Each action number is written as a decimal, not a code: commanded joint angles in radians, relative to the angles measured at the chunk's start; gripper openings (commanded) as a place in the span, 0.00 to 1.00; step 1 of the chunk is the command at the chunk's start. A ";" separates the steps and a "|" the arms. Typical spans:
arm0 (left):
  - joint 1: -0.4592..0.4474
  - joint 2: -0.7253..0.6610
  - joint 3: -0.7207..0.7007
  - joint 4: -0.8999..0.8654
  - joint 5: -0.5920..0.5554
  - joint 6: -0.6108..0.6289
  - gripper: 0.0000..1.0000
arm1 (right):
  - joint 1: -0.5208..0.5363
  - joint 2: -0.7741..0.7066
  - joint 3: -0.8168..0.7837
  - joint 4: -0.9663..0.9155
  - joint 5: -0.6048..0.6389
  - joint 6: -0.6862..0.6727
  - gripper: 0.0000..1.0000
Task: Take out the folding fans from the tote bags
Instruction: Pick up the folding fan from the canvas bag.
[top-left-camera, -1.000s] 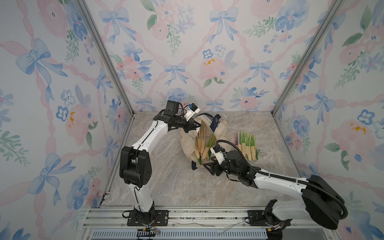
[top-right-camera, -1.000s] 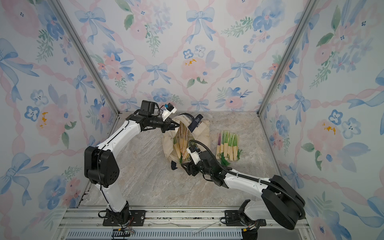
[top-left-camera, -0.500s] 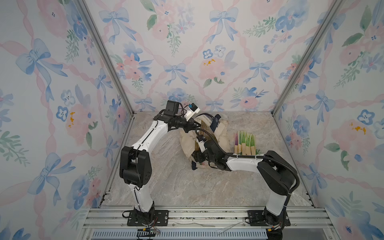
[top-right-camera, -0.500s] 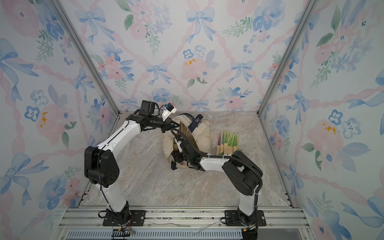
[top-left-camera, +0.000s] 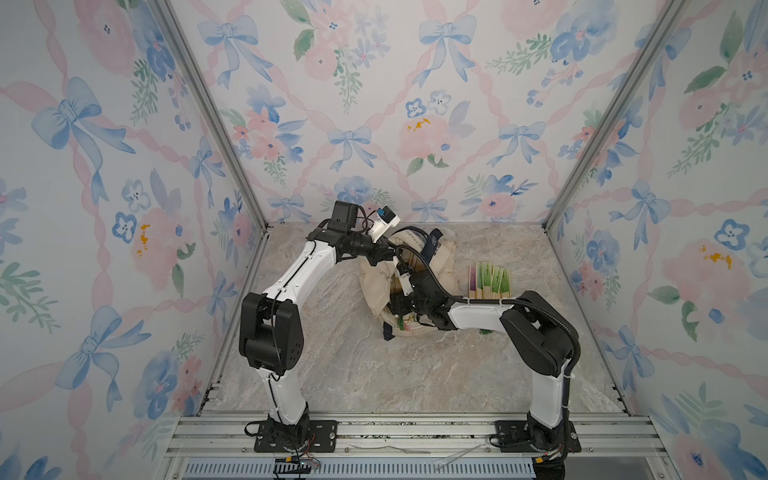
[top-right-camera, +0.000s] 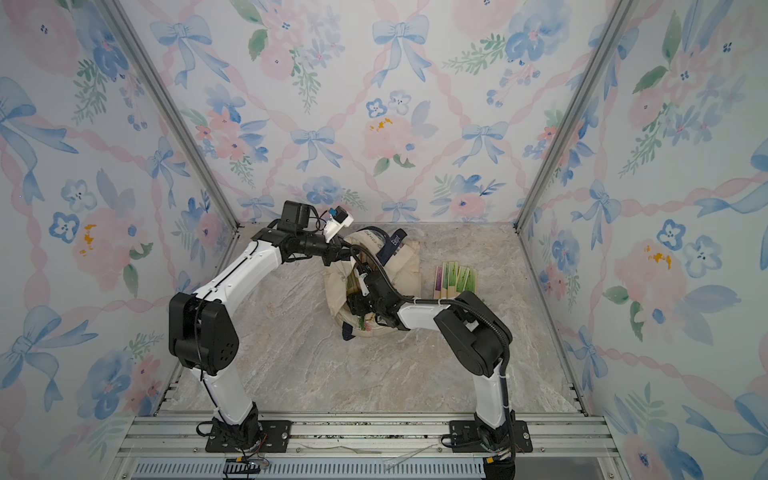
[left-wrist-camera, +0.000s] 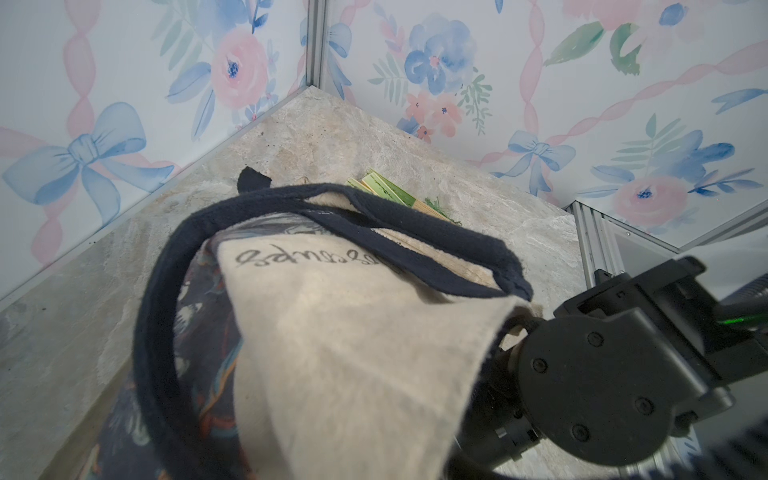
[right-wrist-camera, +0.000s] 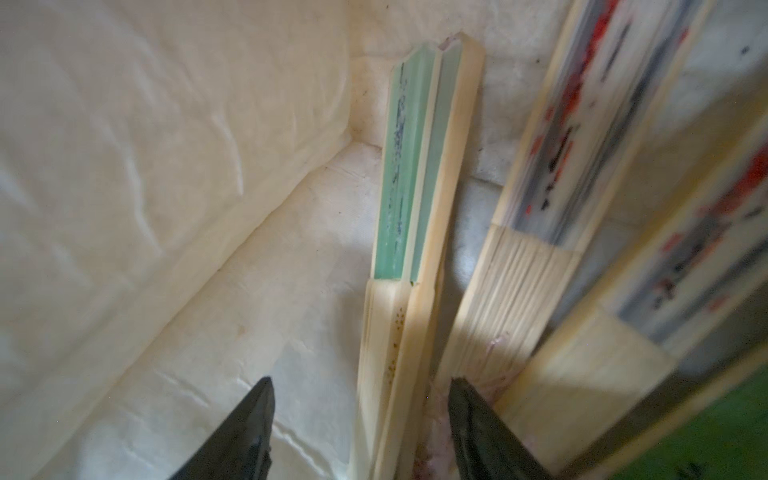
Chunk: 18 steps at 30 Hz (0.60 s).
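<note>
Two grippers meet at one tote bag (top-left-camera: 444, 266). Furthest left, our left gripper (top-left-camera: 382, 254) is clamped shut on the bag's raised rim, beside a navy strap (left-wrist-camera: 156, 311), holding the mouth up off the marble table (top-left-camera: 365, 374). Next to the right, our right gripper (right-wrist-camera: 361, 415) is inside the bag with its jaws parted wide. A green fan (right-wrist-camera: 415, 187) lies on the canvas with its bamboo end in the gap between the fingertips (right-wrist-camera: 257, 419), and we see neither tip pressing it. Close beside it lean two more fans (right-wrist-camera: 557, 166), printed red and grey, blurred. Further right, just beside the bag, a row of fans (top-left-camera: 490, 279) lies flat on the table, side by side, near ends passing under our right arm (top-left-camera: 478, 311). For room, we note the bag sits toward the back wall (top-left-camera: 415, 124), open marble runs from it to the front rail (top-left-camera: 395, 432), and the row lies apart from the right wall (top-left-camera: 685, 208), with bare marble between.
</note>
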 joint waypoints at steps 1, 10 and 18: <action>-0.009 0.000 0.034 0.036 0.044 0.012 0.00 | 0.001 0.021 0.019 -0.005 -0.023 0.018 0.66; -0.013 -0.002 0.032 0.036 0.054 0.013 0.00 | -0.003 0.055 0.056 -0.024 -0.052 0.015 0.65; -0.023 -0.005 0.032 0.036 0.054 0.013 0.00 | 0.005 0.105 0.108 -0.063 -0.063 0.042 0.62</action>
